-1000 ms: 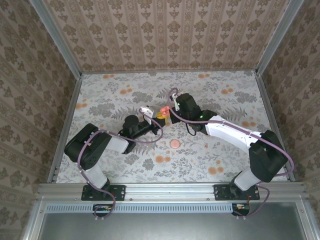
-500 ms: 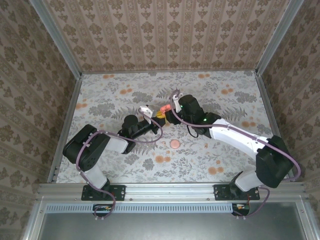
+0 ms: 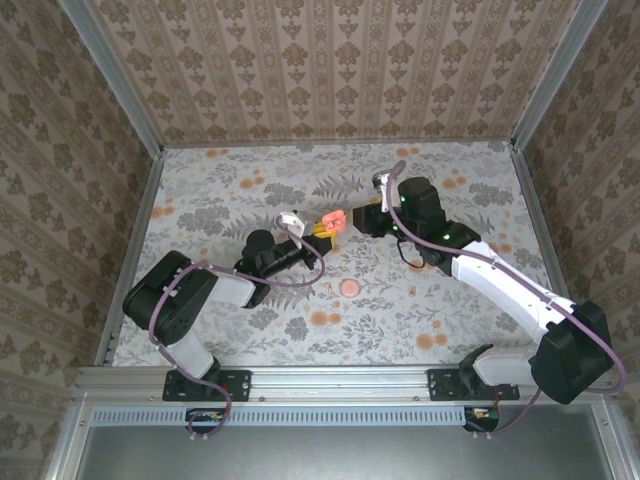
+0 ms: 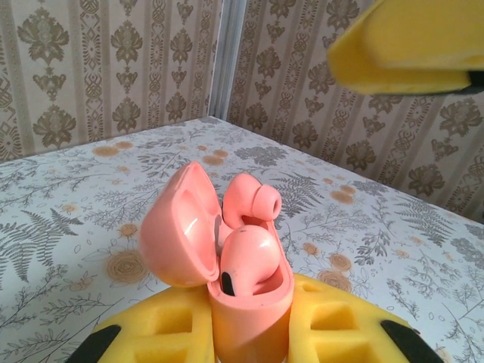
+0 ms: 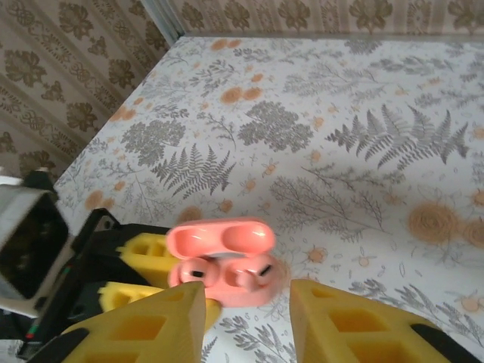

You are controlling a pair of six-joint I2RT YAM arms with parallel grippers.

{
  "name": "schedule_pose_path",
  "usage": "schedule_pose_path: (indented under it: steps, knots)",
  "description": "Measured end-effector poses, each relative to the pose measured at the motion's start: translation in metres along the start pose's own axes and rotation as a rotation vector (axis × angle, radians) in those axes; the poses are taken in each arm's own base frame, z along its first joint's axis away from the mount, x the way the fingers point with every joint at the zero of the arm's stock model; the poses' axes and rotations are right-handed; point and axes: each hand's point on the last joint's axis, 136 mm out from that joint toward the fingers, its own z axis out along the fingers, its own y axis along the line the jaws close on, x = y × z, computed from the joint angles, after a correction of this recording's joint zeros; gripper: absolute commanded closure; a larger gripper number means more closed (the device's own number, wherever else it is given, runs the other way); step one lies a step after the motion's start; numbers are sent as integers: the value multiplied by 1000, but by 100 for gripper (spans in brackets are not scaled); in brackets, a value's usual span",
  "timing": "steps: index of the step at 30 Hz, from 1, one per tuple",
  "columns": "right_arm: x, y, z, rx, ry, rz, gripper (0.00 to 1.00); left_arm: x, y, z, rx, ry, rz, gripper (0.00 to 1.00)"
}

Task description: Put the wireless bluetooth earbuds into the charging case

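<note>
Now | across the bench (image 3: 470,330) we see the right arm (image 3: 500,285) drawn back rightward since a second ago | open room all round, walls well apart | right tool (image 3: 366,222) spread, empty, near the charging case (image 3: 333,219) | left tool (image 3: 322,229) pinching that open case's base | earbuds (image 4: 248,255) both seated inside

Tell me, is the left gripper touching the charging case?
Touching. The left wrist view shows the charging case squeezed between the left gripper's yellow fingers, with no gap on either side.
</note>
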Motion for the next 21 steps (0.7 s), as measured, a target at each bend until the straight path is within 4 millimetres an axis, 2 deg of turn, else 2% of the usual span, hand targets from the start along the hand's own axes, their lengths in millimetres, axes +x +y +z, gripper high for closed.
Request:
schedule_pose_path:
  steps: [5,12,21]
  knots:
    - [14,-17,5,-24,54,134,77,-3,-3,0,15,-8,7,84]
    - [31,-10,22,-112,136,235,82,-2,-4,-2,18,-4,6,84]
    - [39,-3,32,-169,172,273,84,-5,-6,-3,22,-11,10,84]
